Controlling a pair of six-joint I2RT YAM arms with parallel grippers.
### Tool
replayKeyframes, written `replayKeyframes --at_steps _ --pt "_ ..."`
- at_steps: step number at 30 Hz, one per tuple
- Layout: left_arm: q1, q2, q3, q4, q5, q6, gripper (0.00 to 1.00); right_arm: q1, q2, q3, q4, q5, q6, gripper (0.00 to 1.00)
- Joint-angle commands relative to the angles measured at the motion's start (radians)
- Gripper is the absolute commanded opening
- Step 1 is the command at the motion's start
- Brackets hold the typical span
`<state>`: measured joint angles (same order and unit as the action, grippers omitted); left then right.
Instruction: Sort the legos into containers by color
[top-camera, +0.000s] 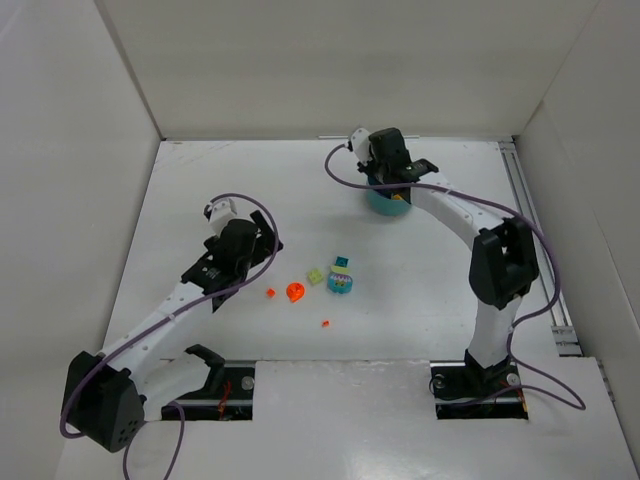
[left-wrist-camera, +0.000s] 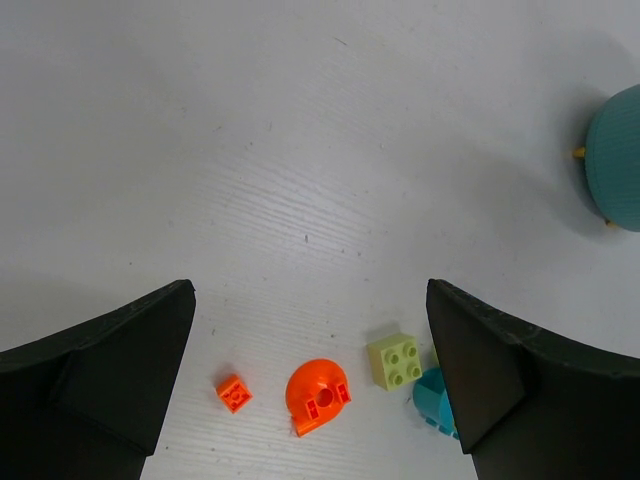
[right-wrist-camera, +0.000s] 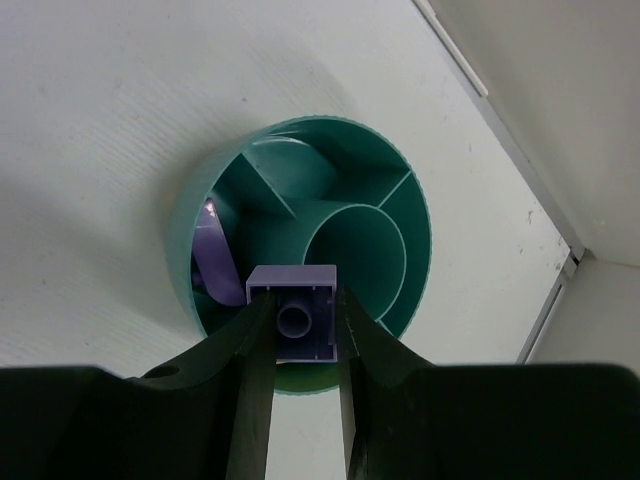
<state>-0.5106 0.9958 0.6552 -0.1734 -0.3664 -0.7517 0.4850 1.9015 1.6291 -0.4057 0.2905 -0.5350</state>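
The white table carried everything, and the round teal tub stood at its far side, with wedge compartments around a central ring. The right gripper hung directly over the tub, and its jaws were closed to a narrow gap on a purple brick, one finger pressed on each of two opposite side walls. The brick sat between the fingertips, in front of the part of the tub between the central ring and the rim nearest to the wrist. Its hollow underside, with one round tube inside, was turned to the wrist camera; from there it looked almost square, so I could not tell its long axis. One more purple piece lay in the tub compartment left of the brick. The left gripper was well apart from the tub, toward the near left, with jaws fully spread and nothing between them. Also nearer than the tub, on the bare table, lay an orange dome piece, a teal piece, a light green brick and a small orange brick.
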Motion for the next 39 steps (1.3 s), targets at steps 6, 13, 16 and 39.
replayKeyframes --at_steps 6,13,16,39 --pt "0.024 -0.014 0.011 0.049 0.038 0.034 1.00 0.009 0.025 0.032 0.005 0.026 0.013 0.19" --pt "0.024 -0.057 -0.008 0.049 0.038 0.034 1.00 0.020 0.047 0.032 0.016 0.044 0.013 0.33" --pt "0.024 -0.066 -0.008 0.049 0.038 0.043 1.00 0.029 0.047 0.032 0.025 0.044 0.013 0.43" --pt "0.024 -0.036 0.001 0.112 0.279 0.172 1.00 0.038 -0.317 -0.256 0.096 -0.180 0.029 1.00"
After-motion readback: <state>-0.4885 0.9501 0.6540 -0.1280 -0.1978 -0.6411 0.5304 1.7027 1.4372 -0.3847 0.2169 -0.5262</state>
